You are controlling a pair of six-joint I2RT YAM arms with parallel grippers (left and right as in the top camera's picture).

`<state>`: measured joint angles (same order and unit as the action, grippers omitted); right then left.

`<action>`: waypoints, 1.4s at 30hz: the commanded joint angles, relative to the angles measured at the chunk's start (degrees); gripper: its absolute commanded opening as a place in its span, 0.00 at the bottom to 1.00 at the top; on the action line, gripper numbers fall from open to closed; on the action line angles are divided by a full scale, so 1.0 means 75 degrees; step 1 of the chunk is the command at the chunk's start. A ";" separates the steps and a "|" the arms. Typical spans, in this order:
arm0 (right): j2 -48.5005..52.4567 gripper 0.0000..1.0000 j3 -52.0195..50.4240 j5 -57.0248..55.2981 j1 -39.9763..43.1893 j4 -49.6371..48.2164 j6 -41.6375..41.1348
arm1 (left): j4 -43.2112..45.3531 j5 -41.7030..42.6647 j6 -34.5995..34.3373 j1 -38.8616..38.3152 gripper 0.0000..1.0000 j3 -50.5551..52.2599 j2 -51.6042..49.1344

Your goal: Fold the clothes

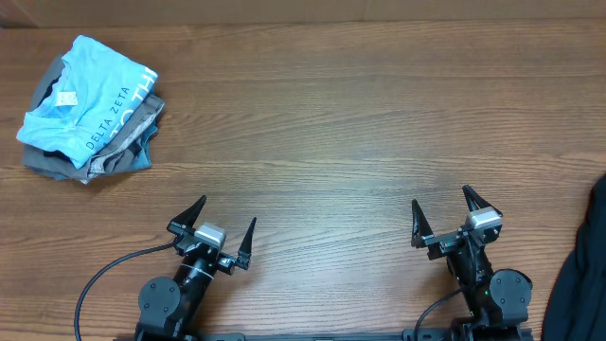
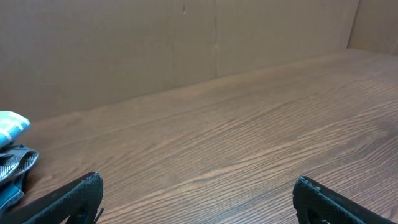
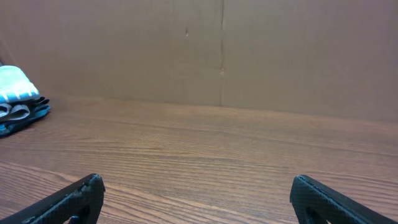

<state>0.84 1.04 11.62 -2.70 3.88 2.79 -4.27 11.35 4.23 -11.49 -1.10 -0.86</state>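
- Since the bench (image 1: 331,123) is bare in the middle, the coming move turns on the black T-shirt (image 1: 579,275), a dark heap cut off by the right border of the overhead view (its long axis cannot be told).
- Only the overhead view shows it; both wrist views give bench, a brown wall and the folded pile (image 1: 90,109) at far left.
- The shirt lies to the right of the right arm (image 1: 478,260), near it, and well apart from the left arm (image 1: 185,270), so the right one should probably reach.
- Both pairs of jaws stand wide open and hold nothing.
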 commanded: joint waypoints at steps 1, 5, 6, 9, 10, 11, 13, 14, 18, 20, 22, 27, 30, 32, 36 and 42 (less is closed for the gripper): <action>-0.0090 1.00 -0.0079 0.0003 0.0026 -0.0055 0.0006 | 0.0038 -0.0050 -0.0073 0.0041 1.00 0.0070 0.0079; -0.0090 1.00 -0.0079 0.0000 0.0026 -0.0055 0.0009 | 0.0038 -0.0050 -0.0073 0.0041 1.00 0.0070 0.0079; -0.0090 1.00 -0.0079 0.0000 0.0026 -0.0055 0.0009 | 0.0038 -0.0050 -0.0073 0.0041 1.00 0.0070 0.0079; -0.0090 1.00 -0.0079 0.0000 0.0026 -0.0055 0.0009 | 0.0038 -0.0050 -0.0073 0.0041 1.00 0.0070 0.0079; -0.0090 1.00 -0.0079 0.0000 0.0026 -0.0055 0.0009 | 0.0038 -0.0050 -0.0073 0.0041 1.00 0.0070 0.0079; -0.0090 1.00 -0.0079 0.0000 0.0026 -0.0055 0.0009 | 0.0038 -0.0050 -0.0073 0.0041 1.00 0.0070 0.0079; -0.0090 1.00 -0.0079 0.0000 0.0026 -0.0055 0.0009 | 0.0038 -0.0050 -0.0073 0.0041 1.00 0.0070 0.0079; -0.0090 1.00 -0.0079 0.0000 0.0026 -0.0055 0.0009 | 0.0038 -0.0050 -0.0073 0.0041 1.00 0.0070 0.0079; -0.0090 1.00 -0.0079 0.0000 0.0026 -0.0055 0.0009 | 0.0038 -0.0050 -0.0073 0.0041 1.00 0.0070 0.0079; -0.0090 1.00 -0.0079 0.0000 0.0026 -0.0055 0.0009 | 0.0038 -0.0050 -0.0073 0.0041 1.00 0.0070 0.0079; -0.0090 1.00 -0.0079 0.0000 0.0026 -0.0055 0.0009 | 0.0038 -0.0050 -0.0073 0.0041 1.00 0.0070 0.0079; -0.0090 1.00 -0.0079 0.0000 0.0026 -0.0055 0.0009 | 0.0038 -0.0052 -0.0073 0.0041 1.00 0.0070 0.0079; -0.0090 1.00 -0.0079 0.0000 0.0026 -0.0055 0.0009 | 0.0041 -0.0050 -0.0073 0.0041 1.00 0.0070 0.0079; -0.0090 1.00 -0.0079 0.0000 0.0026 -0.0137 0.0009 | 0.0041 -0.0047 -0.0076 0.0041 1.00 0.0070 0.0079; -0.0090 1.00 -0.0079 0.0003 0.0026 -0.0201 0.0009 | 0.0038 -0.0023 -0.0082 0.0041 1.00 0.0070 0.0079; -0.0085 1.00 -0.0079 0.0353 0.0026 -0.0248 0.0003 | 0.0090 0.0641 -0.1110 0.0029 1.00 0.0070 0.0073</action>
<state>0.84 1.04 11.86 -2.70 2.79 2.76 -4.19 12.71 1.78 -11.49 -1.10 -0.86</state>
